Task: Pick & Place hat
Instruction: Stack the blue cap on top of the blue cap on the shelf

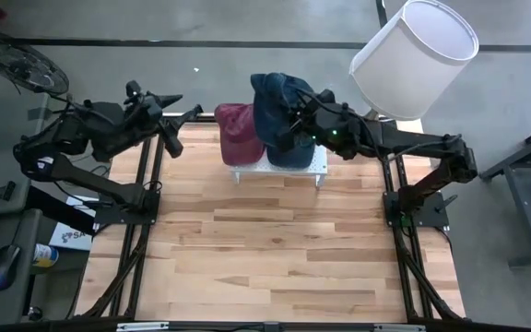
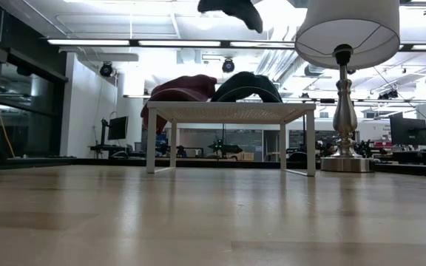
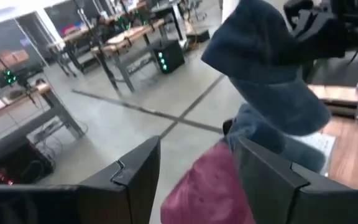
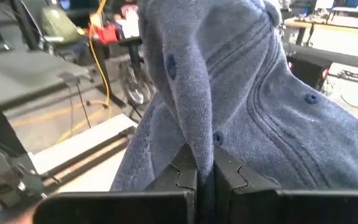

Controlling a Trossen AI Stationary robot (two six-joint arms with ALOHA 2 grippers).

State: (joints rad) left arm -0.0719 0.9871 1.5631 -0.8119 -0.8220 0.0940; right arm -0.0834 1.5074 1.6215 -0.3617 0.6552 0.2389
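Observation:
A blue hat (image 1: 277, 90) is up in the air above a small white stand (image 1: 322, 167), and my right gripper (image 4: 205, 158) is shut on it. In the low view this hat (image 2: 231, 9) shows at the top edge. Two hats rest on the stand's top: a maroon one (image 1: 235, 132) and a second dark blue one (image 1: 293, 150), side by side. My left gripper (image 3: 197, 155) is open and hovers left of the stand. Through it I see the maroon hat (image 3: 207, 186) with the blue hats behind it. My right gripper pinches a fold of the blue hat's cloth (image 4: 199, 134) between its two fingers. The fingers come from the table's right. The hat (image 3: 266, 68) is lifted clear, above the hats on the stand, and spreads out beyond the fingertips.
A table lamp with a big white shade (image 1: 413, 51) stands at the stand's right end, on a metal base (image 2: 344, 162), close to my right arm. The wooden table top (image 1: 275, 249) lies in front of the stand. Black frame rails (image 1: 141, 231) run along both table sides.

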